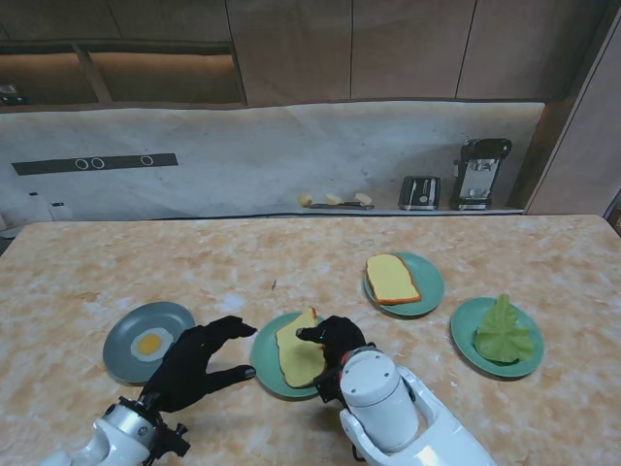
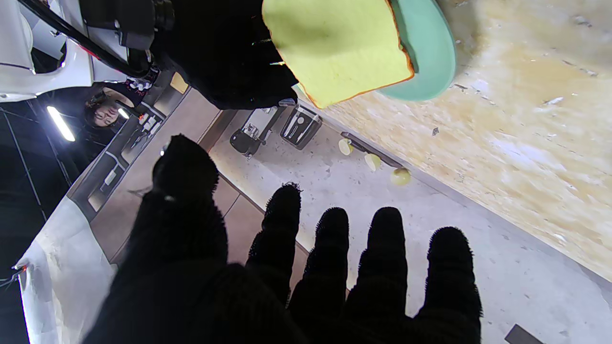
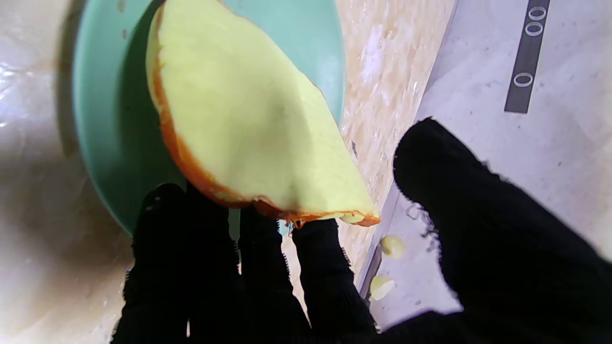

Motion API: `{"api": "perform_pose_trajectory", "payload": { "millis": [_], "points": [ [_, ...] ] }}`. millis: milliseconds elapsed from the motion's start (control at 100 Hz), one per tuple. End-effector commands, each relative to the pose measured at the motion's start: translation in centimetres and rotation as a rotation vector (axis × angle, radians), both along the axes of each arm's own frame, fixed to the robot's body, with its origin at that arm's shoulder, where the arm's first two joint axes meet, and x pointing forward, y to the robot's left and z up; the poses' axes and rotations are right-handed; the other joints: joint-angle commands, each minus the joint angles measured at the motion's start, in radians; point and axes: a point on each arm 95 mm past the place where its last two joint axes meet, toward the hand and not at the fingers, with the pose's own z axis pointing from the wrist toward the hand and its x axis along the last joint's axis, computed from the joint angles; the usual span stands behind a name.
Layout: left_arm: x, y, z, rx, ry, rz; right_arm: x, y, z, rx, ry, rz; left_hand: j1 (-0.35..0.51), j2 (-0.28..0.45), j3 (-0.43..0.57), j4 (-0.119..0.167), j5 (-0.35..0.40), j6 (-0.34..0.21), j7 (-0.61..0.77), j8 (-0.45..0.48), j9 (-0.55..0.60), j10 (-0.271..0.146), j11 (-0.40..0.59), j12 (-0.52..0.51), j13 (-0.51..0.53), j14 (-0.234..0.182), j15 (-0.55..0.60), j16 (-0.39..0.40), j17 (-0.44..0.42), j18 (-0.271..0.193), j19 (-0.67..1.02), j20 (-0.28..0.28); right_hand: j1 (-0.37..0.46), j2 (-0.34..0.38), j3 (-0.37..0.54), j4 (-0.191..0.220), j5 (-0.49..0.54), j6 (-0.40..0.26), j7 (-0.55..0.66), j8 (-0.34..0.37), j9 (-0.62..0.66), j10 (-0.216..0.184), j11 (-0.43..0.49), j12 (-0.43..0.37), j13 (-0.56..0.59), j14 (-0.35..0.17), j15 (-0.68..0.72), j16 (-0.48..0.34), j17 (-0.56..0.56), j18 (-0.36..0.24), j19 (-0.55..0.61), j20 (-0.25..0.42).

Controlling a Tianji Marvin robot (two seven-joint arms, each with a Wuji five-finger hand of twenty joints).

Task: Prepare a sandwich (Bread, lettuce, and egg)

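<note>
The bread slice (image 1: 299,351) is lying tilted on the middle green plate (image 1: 267,374), its right edge lifted by the right hand (image 1: 335,342), whose fingers (image 3: 315,258) are sitting under the crust while the thumb is standing apart above it, so the hand is supporting the slice, not yet pinching it. This looks like the base-laying step: the first slice is being set on, or adjusted on, the assembly plate, and the next move is calling for the fingers to slide out so the slice drops flat before lettuce (image 1: 503,332) and egg (image 1: 149,343) are fetched. The left hand (image 1: 199,361) is hovering spread and empty just beside the plate's left rim, not touching it. A second bread slice (image 1: 392,279) is waiting on the far plate (image 1: 430,286), the lettuce on the right plate (image 1: 471,348), the egg on the grey plate (image 1: 175,316). The right wrist view is showing the fingers beneath the crust, which the stand view is hiding; the left wrist view is showing the slice's lifted corner overhanging the rim and the left fingers (image 2: 387,258) splayed free.
</note>
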Motion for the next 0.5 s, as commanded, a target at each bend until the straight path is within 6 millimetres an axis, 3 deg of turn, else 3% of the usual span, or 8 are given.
{"api": "perform_pose_trajectory", "payload": {
  "millis": [0, 250, 490],
  "points": [
    [-0.15, -0.13, -0.25, 0.0, 0.015, -0.006, -0.43, 0.32, -0.13, 0.021, 0.003, 0.013, -0.001, 0.016, -0.011, -0.002, 0.004, -0.019, -0.013, 0.002, 0.013, -0.002, -0.018, 0.004, -0.005, -0.002, -0.02, -0.002, -0.016, -0.002, -0.016, 0.013, -0.028, 0.013, -0.028, 0.029, -0.019, -0.02, -0.009, -0.011, -0.02, -0.031, -0.006, -0.407, -0.041, -0.019, -0.001, 0.027, -0.048, -0.036, 0.0, 0.029],
    [-0.18, -0.09, -0.26, -0.002, 0.014, -0.003, -0.37, 0.06, 0.06, -0.048, -0.065, 0.056, 0.0, 0.016, -0.011, -0.002, 0.005, -0.018, -0.013, 0.002, 0.013, -0.003, -0.017, 0.004, -0.004, -0.003, -0.019, -0.002, -0.014, 0.0, -0.015, 0.013, -0.034, 0.026, -0.049, 0.036, -0.014, -0.026, -0.015, -0.01, -0.058, -0.049, -0.002, -0.407, -0.136, -0.055, 0.006, 0.037, -0.154, -0.101, 0.016, 0.08],
    [-0.13, -0.06, -0.31, -0.004, 0.013, -0.002, 0.14, -0.48, 0.41, -0.122, -0.142, 0.097, -0.001, 0.016, -0.011, -0.002, 0.005, -0.019, -0.013, 0.002, 0.014, -0.001, -0.016, 0.005, -0.004, -0.002, -0.019, -0.002, -0.014, -0.002, -0.014, 0.013, -0.036, 0.034, -0.048, 0.04, -0.01, -0.024, -0.021, -0.011, -0.084, -0.056, 0.003, -0.406, -0.167, -0.068, 0.009, 0.04, -0.195, -0.111, 0.009, 0.099]
  ]
}}
